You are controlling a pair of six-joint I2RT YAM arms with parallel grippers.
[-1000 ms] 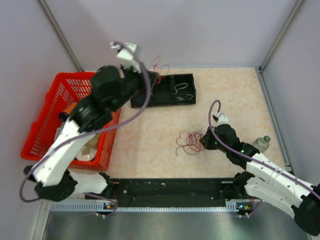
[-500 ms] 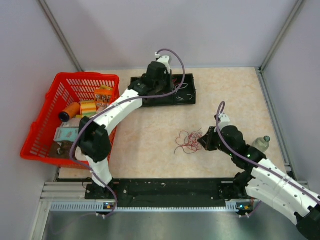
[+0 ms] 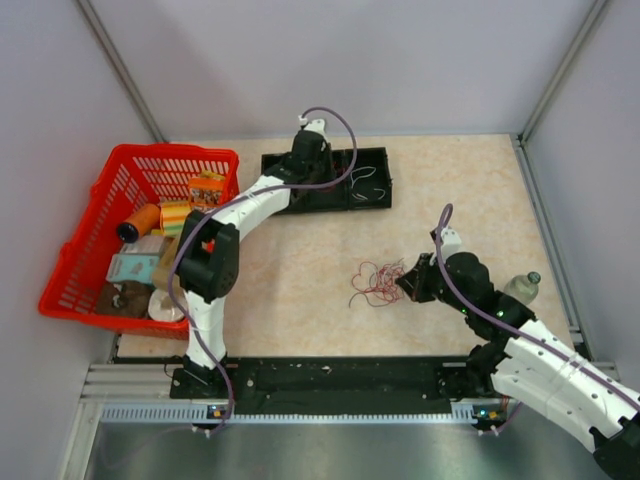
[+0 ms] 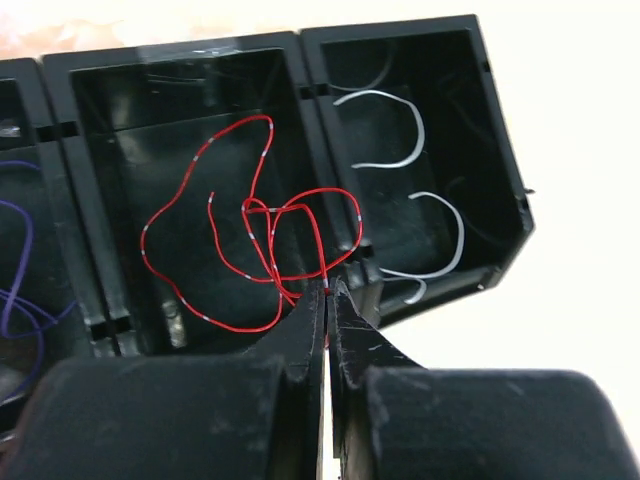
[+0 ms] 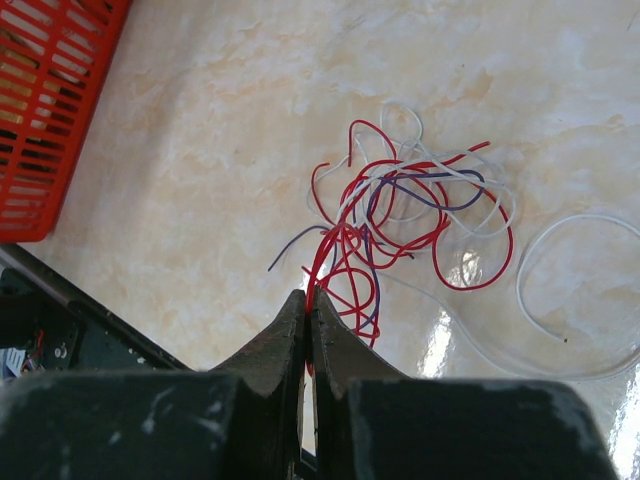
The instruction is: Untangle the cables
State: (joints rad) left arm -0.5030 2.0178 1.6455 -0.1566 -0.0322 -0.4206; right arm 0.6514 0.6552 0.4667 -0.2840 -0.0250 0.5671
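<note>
The cables lie as a tangle (image 3: 378, 283) of red, white and purple strands on the beige table, seen close up in the right wrist view (image 5: 410, 200). My right gripper (image 5: 306, 298) is shut on a red strand at the tangle's near edge, at its right side from above (image 3: 403, 282). My left gripper (image 4: 327, 290) is shut on a separate red cable (image 4: 250, 215) that loops into the middle compartment of the black tray (image 4: 300, 60). From above, that gripper (image 3: 312, 165) is over the tray (image 3: 372, 200) at the back. White cables (image 4: 400, 110) lie in the tray's right compartment and a purple cable (image 4: 15, 290) in its left one.
A red basket (image 3: 100, 290) full of items stands at the left. A small bottle (image 3: 525, 287) sits by the right wall. A loose white cable (image 5: 560, 250) curls beside the tangle. A black rail (image 3: 340, 375) runs along the near edge.
My left arm came down from high above the basket to the black tray, carrying the red cable into the middle compartment. The right gripper shifted only slightly beside the tangle.
</note>
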